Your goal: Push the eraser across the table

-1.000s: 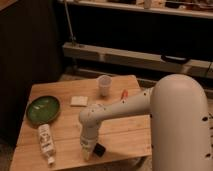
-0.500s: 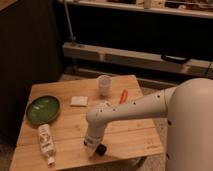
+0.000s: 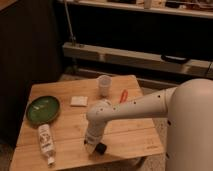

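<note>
Dim surroundings frame the work area: dark cabinetry and a long shelf stand behind the table (image 3: pixel 135 135), a low surface of light wooden planks. On the table's left side sit a green plate (image 3: pixel 43 108) and, nearer the front-left corner, a bottle (image 3: pixel 46 142) lying on its side. A pale square pad (image 3: pixel 78 101), a white cup (image 3: pixel 104 85) and an orange-red stick (image 3: pixel 123 95) occupy the rear half. The white arm reaches in from the right and bends down to the front edge, where the gripper (image 3: pixel 91 145) rests low over the planks with its fingers together, holding nothing. The eraser (image 3: pixel 101 148), a small dark block, lies at the front edge near the middle, touching or just beside the gripper's right flank. Its long axis cannot be read with confidence; it appears to run roughly along the front edge. The step in hand is judged to be the push itself, with contact made or about to be made. The next move calls for a low, level sweep that keeps the closed fingertips against the eraser's side and steers it away from the front edge, so that it slides rather than drops off.
</note>
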`<control>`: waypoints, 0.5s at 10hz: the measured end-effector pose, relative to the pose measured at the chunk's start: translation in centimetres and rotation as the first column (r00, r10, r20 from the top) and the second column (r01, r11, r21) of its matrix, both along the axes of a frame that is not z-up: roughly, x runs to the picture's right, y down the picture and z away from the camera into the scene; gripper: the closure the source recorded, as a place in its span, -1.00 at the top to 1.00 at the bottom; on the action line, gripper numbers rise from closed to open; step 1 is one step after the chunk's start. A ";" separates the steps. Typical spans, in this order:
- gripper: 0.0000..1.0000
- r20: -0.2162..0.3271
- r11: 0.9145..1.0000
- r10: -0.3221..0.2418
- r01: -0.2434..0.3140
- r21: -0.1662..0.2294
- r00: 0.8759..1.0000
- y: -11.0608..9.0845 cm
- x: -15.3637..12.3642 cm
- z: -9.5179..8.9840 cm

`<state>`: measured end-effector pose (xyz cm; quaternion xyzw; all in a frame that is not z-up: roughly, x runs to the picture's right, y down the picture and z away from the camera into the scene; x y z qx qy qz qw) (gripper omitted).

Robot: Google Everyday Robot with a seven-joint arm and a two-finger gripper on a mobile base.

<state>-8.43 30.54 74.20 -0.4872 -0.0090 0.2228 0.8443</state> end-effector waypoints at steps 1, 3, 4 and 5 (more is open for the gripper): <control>-0.95 -0.005 1.000 -0.006 0.006 0.004 1.000 0.0 -0.1 0.0; -0.95 -0.042 0.999 -0.015 0.017 0.041 0.999 -0.3 0.0 -0.2; -0.95 -0.050 0.999 -0.015 0.017 0.050 0.999 -0.4 0.0 -0.2; -0.95 -0.052 0.998 -0.020 0.023 0.053 0.998 -0.4 -0.2 -0.2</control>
